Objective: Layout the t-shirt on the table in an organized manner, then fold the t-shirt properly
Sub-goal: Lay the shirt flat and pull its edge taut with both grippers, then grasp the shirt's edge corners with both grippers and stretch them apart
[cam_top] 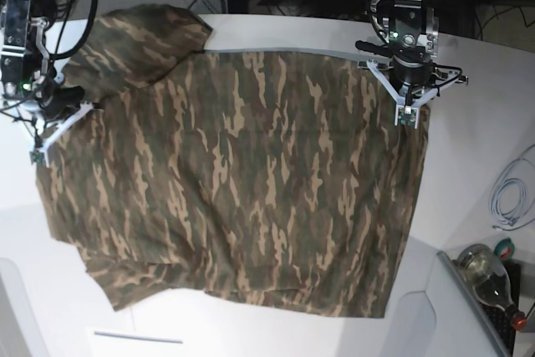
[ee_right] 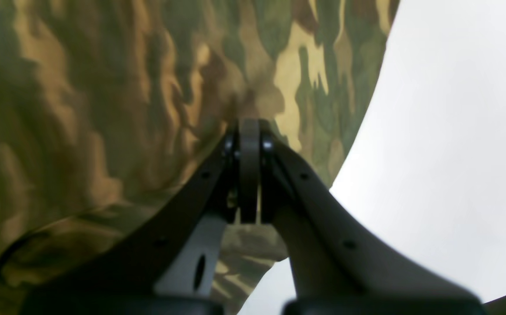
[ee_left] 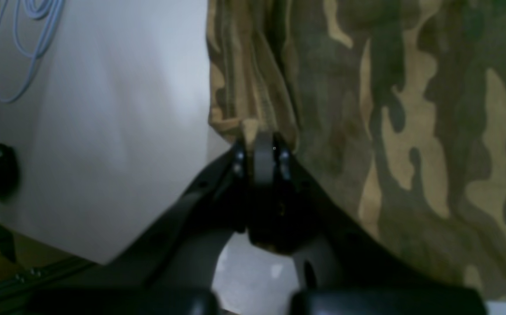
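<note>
camouflage cloth is lying spread across the white table [cam_top: 468,123]: the t-shirt [cam_top: 242,181] is looking soft, light and limp, likely sagging wherever it is unsupported, so edges and corners are the sensible holds. the left gripper [ee_left: 261,146] is pinching a bunched edge; the right gripper [ee_right: 249,131] is clamping the opposite side. no containers are holding anything relevant.

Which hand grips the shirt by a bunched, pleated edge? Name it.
The left hand. Cloth of the shirt gathers into tight folds at its tips; the right hand pinches smoother, spread cloth.
</note>
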You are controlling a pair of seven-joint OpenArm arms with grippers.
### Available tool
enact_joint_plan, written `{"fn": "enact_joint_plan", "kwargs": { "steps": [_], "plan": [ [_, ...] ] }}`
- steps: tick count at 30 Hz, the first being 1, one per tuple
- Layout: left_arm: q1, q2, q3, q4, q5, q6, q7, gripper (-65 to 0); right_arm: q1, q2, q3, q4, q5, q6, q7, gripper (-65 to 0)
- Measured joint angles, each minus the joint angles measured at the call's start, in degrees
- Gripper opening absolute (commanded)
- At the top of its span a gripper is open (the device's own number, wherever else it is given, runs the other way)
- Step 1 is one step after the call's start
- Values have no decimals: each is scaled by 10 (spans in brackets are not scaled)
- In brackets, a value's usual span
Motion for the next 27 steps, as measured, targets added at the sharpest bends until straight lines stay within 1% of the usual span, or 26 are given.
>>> {"fn": "enact_joint_plan", "kwargs": {
  "steps": [4,5,7,9,14,18,19,22,24,25,26,27],
  "plan": [
    [16,9,-2,3,0,0,0,-650,30,0,0,-72,3,0,5,-650],
    [21,10,-2,3,0,0,1,-650,33,0,0,-87,2,1,14,-650],
    [28,9,-3,3,0,0,1,-650,40,1,0,-110,3,1,49,-650],
    [35,10,-8,3,-1,0,0,-650,51,4,0,-135,5,0,61,-650],
    [35,21,-64,3,-8,-6,-1,-650,67,10,1,-168,14,5,85,-650],
    [34,22,-98,3,-14,-11,-3,-650,68,10,1,-168,14,5,86,-650],
    [33,24,-101,3,-14,-12,-4,-611,68,9,1,-168,14,5,87,-650],
    [35,23,-105,3,-6,-3,-2,-410,67,9,1,-168,14,5,87,-650],
    [40,19,-119,3,-5,0,0,-309,66,9,1,-168,14,5,87,-650],
    [44,19,-128,3,-7,1,0,-278,66,9,1,-168,13,5,88,-650],
    [48,21,-139,3,-24,1,0,-257,64,9,1,-168,13,5,91,-650],
    [51,22,-154,3,-53,-1,0,-253,60,9,1,-167,14,5,100,-650]
  ]
}}
